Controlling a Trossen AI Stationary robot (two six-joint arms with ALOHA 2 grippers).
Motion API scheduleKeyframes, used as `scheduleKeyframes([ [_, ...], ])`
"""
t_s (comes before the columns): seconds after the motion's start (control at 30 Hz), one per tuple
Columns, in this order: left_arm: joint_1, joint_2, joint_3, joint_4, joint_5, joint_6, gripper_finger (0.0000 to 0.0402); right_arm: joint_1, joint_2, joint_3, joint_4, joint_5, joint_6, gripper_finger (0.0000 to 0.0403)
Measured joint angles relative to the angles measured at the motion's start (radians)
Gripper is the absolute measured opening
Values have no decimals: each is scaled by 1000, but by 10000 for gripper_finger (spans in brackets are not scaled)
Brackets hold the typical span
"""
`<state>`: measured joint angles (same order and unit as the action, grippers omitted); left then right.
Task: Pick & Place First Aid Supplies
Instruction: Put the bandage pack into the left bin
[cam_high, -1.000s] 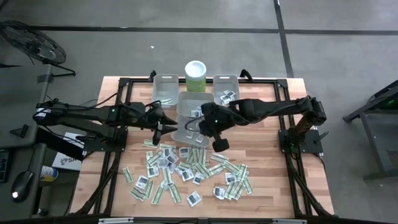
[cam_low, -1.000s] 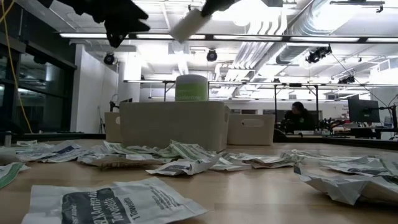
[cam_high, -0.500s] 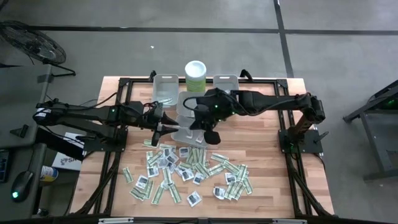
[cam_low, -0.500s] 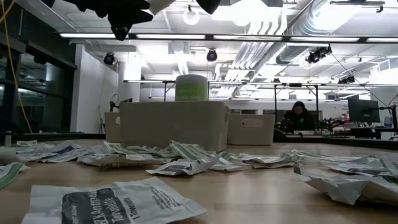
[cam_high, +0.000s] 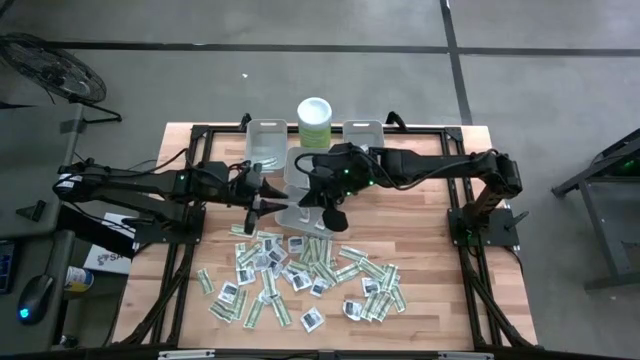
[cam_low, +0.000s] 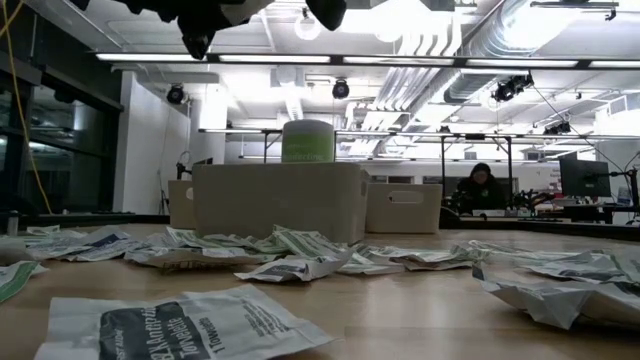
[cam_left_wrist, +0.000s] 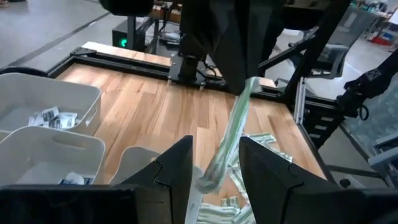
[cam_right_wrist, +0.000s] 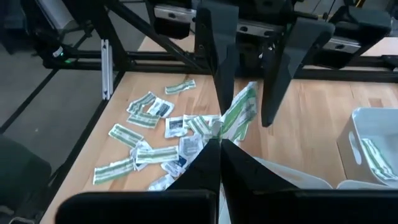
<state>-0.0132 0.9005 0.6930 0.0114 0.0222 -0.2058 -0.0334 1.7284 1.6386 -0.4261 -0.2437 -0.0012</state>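
Two end effectors meet above the bin (cam_high: 300, 212): right end effector (cam_right_wrist: 219, 142) pinched on a green strip (cam_right_wrist: 239, 112). Left end effector (cam_left_wrist: 214, 163) part-open, fingers either side of strip, not touching. Packets (cam_high: 300, 270) litter the surface (cam_high: 420, 250).

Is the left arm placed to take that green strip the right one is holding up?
Probably yes: the right gripper is shut on the green strip, and the left gripper has its open fingers either side of it, nothing else between.
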Motion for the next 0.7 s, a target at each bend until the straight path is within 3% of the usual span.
scheduleKeyframes([
  [0.23,0,1,0,-14,-6,0,122,0,1,0,28,6,2,0],
  [0.47,0,1,0,-13,-14,1,16,0,1,0,26,28,2,0],
  [0.7,0,1,0,-15,-14,2,3,1,1,0,27,88,2,2],
])
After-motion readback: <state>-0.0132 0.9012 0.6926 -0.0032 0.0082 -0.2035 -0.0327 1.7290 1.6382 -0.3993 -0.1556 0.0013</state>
